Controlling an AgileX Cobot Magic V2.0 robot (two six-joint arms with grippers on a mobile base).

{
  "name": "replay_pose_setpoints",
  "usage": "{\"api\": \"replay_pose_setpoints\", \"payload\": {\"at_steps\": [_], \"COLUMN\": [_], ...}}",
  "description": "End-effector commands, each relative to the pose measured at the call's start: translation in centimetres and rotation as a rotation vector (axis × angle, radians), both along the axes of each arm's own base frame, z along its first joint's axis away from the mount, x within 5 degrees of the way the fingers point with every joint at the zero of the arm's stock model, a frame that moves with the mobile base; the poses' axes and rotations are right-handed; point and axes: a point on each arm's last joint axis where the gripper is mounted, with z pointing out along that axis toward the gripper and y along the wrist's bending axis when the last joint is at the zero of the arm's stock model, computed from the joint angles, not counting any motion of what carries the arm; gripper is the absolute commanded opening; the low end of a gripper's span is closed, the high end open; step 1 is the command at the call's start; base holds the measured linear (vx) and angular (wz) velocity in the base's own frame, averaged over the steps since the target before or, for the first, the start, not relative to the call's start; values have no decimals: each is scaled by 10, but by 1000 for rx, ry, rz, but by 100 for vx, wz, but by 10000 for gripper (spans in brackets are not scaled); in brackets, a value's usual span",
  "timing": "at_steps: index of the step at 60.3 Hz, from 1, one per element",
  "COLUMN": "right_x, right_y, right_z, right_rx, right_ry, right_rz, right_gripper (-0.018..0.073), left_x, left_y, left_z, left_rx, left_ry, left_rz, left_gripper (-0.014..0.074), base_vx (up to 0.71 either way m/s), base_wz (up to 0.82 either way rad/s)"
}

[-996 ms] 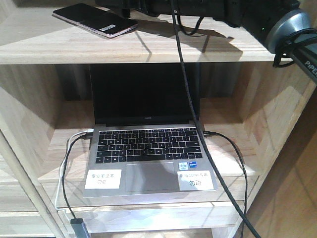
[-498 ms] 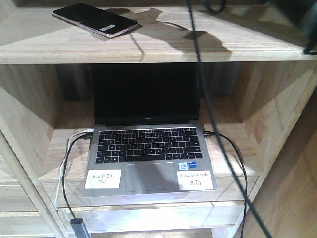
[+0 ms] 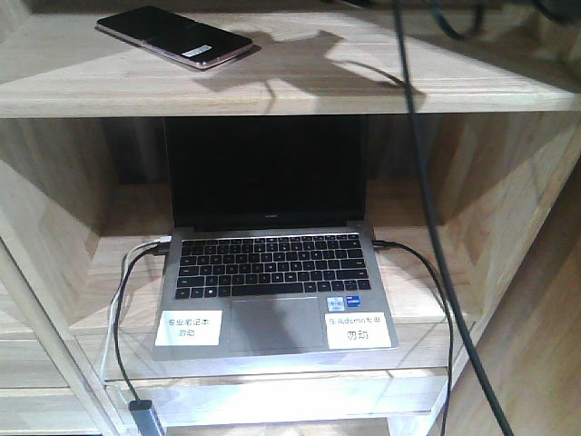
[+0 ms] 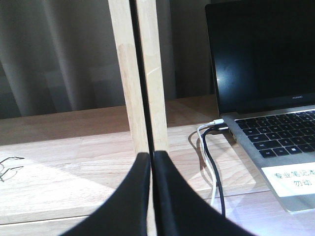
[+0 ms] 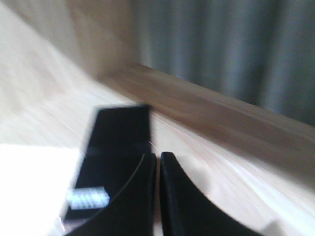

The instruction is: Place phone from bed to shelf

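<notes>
The phone (image 3: 174,36) lies flat on the top plank of the shelf (image 3: 272,91), at its left end, black with a pinkish rim and a white sticker. In the blurred right wrist view the phone (image 5: 113,157) rests on the pale wood (image 5: 211,172) just left of my right gripper (image 5: 158,156), which is shut with nothing between its fingers. My left gripper (image 4: 151,155) is also shut and empty, pointing at a wooden upright (image 4: 142,73) of the shelf. Neither gripper shows in the front view. The bed is out of view.
An open grey laptop (image 3: 272,272) with plugged cables fills the compartment below the phone; the laptop (image 4: 266,73) sits to the right of my left gripper. A black arm cable (image 3: 427,182) hangs down the right side. A wooden back ledge (image 5: 221,113) and a grey curtain lie behind the top plank.
The right arm, which filled the upper right of the front view, has pulled away out of frame, leaving only its cable. The phone has stayed in place on the shelf.
</notes>
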Motion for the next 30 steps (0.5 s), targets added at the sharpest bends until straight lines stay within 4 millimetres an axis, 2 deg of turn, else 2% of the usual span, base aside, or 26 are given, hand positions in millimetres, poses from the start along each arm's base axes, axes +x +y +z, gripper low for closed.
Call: {"api": "replay_pose_setpoints", "payload": {"at_steps": [1,16,30], "right_x": [-33,-82,-132], "right_y": [-21,-51,-80], "right_z": [28,5,-28], "right_rx": [82,65,66], "right_ry": [-140,-183,-189], "right_rz": [-90,-195,-276], "right_gripper": [-4,-4,-4], "left_x": [-1,-1,-1], "left_y": [-1,-1,-1], "left_z": [16,16,16], "left_rx": [-9,-9,-9], "left_ry": [-106,-106,-106], "left_rz": [-6,-6,-6], "left_gripper": [1,1,1], "base_vx": [0,0,0], "base_wz": [0,0,0]}}
